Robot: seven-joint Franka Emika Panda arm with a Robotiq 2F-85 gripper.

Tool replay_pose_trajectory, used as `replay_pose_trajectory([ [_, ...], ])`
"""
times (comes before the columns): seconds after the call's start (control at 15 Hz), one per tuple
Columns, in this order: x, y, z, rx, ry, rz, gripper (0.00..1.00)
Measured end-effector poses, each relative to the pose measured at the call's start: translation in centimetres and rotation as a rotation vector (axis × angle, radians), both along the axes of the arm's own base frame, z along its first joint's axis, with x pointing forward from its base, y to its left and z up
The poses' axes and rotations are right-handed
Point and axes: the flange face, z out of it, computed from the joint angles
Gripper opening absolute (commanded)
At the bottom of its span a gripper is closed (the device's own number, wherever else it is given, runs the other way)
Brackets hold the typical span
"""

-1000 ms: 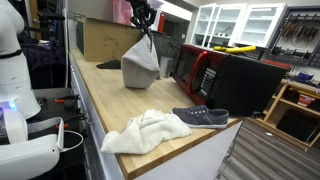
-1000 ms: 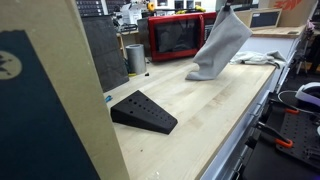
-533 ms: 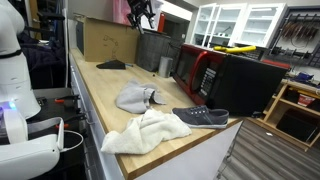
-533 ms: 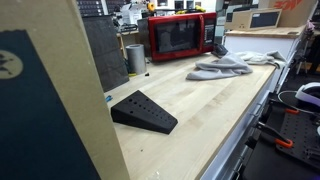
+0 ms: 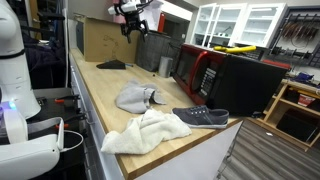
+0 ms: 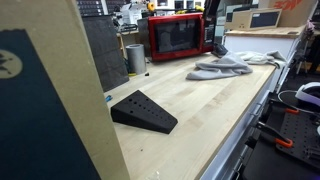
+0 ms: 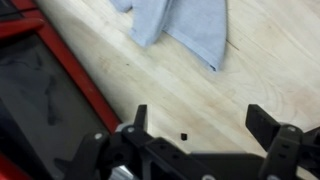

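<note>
Now my jaws stand wide apart and empty, high above the grey cloth (image 5: 137, 97), which lies crumpled on the table (image 5: 95, 85) near a white towel (image 5: 145, 130): soft, light, limp, likely best pinched at a raised fold.

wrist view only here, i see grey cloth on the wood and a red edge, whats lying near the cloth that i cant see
Observer: A white towel lies bunched up next to the grey cloth, toward the corner of the table.
Operator: anything else by it
Observer: A dark shoe lies beside the towel, in front of the red microwave.
Operator: how high am i
Observer: The gripper hangs high above the table, well clear of the cloth and touching nothing.
</note>
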Motion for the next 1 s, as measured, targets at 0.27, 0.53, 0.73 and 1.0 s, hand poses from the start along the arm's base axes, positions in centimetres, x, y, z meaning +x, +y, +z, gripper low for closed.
replay_pose_trajectory([
  [0.27, 1.4, 0.2, -5.5, 0.12, 0.128, 0.078, 1.0],
  [0.53, 2.1, 0.3, -10.6, 0.134, 0.24, 0.145, 1.0],
  [0.73, 2.6, 0.6, -13.8, 0.107, 0.307, 0.205, 1.0],
  [1.0, 3.8, 1.2, -16.6, 0.044, 0.365, 0.271, 1.0],
])
